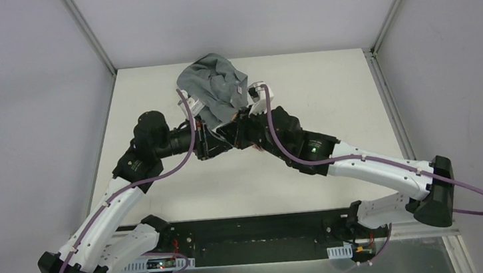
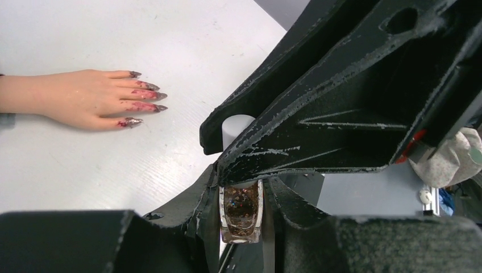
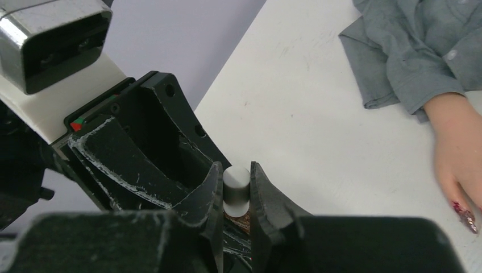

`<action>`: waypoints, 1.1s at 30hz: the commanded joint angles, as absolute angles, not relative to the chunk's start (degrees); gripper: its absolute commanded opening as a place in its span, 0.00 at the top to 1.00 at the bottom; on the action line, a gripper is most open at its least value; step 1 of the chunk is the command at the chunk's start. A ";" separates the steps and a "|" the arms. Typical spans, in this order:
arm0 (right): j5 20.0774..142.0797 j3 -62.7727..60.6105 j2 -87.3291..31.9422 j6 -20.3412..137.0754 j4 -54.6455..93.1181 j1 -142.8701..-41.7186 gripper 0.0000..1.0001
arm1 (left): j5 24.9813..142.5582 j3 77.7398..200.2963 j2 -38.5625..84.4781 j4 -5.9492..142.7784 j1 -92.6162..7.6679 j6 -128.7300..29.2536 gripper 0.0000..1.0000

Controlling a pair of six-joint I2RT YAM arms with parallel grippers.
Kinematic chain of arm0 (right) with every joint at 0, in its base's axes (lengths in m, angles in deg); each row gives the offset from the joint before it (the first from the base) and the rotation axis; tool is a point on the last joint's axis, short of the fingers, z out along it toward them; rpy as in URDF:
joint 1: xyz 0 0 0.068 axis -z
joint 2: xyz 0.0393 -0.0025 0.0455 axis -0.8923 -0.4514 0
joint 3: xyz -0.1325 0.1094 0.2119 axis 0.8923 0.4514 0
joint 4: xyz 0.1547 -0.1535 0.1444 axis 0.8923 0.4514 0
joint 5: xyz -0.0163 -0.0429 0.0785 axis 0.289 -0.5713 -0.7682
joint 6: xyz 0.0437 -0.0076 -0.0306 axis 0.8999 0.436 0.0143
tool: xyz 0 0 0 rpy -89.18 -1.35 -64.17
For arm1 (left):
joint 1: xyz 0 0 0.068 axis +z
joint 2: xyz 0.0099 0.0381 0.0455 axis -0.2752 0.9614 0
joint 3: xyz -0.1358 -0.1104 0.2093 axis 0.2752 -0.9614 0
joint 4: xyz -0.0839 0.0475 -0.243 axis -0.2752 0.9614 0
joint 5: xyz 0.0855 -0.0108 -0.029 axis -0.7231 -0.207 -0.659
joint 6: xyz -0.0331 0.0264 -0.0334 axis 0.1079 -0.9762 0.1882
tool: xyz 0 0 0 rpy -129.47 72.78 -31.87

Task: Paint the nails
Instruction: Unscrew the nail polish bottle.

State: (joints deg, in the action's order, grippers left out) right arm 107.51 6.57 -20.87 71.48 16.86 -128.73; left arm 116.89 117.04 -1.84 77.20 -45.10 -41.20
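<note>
The peach fake hand (image 2: 74, 99) lies flat on the white table, its dark purplish-red nails (image 2: 149, 96) pointing right; polish is smeared on the fingers. In the right wrist view the hand (image 3: 457, 142) is at the right edge with one nail (image 3: 466, 217) showing. My left gripper (image 2: 241, 196) is shut on the glass body of the polish bottle (image 2: 241, 213). My right gripper (image 3: 236, 182) is shut on the bottle's white cap (image 3: 236, 177). The two grippers meet mid-table (image 1: 222, 137) in the top view, where the arms hide the hand.
The grey sleeve (image 1: 214, 85) lies bunched at the back of the table (image 1: 328, 88) and shows in the right wrist view (image 3: 420, 51). Grey walls enclose the table on three sides. The white things beside the sleeve in the top view are my wrist cameras.
</note>
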 commanded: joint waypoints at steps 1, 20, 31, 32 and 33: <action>99.73 8.83 -16.23 72.58 11.95 -124.60 1.00 | 127.11 119.20 -3.64 73.63 -44.89 -40.42 1.00; 63.13 17.99 -8.34 67.81 -2.65 -120.08 1.00 | 145.60 119.23 -6.27 66.68 -45.50 -38.38 1.00; 67.28 19.89 -6.74 68.74 -4.19 -120.08 1.00 | 141.13 118.84 -6.66 66.56 -45.51 -37.70 0.50; 67.68 20.03 -6.30 68.70 -4.03 -120.09 1.00 | 140.81 118.80 -6.70 66.56 -45.51 -37.61 0.43; 67.95 20.06 -6.17 68.55 -3.87 -120.10 1.00 | 140.43 118.79 -6.66 66.57 -45.43 -37.49 0.37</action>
State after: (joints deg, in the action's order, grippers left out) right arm 66.02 19.92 -9.13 68.74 -1.11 -120.55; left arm 140.48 117.07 -5.18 69.92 -45.23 -37.90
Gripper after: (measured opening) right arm 0.159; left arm 0.534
